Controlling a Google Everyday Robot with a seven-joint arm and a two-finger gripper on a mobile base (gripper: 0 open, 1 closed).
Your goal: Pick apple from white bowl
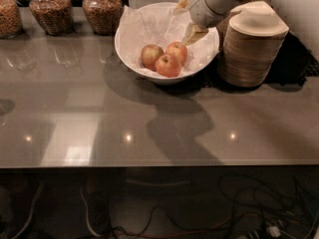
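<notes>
The white bowl, lined with crinkled white paper, stands at the back of the grey counter. Three apples lie in it. The light red-orange apple is at the back right. A duller pinkish-red apple is to its left and a deeper red-orange apple is in front. My gripper hangs over the bowl's right side, just above and right of the light apple. Its beige fingers are apart and hold nothing.
A tall stack of beige disposable bowls stands right of the white bowl, close to my arm. Glass jars of grain line the back left. The counter's front edge runs across, with cables on the floor below.
</notes>
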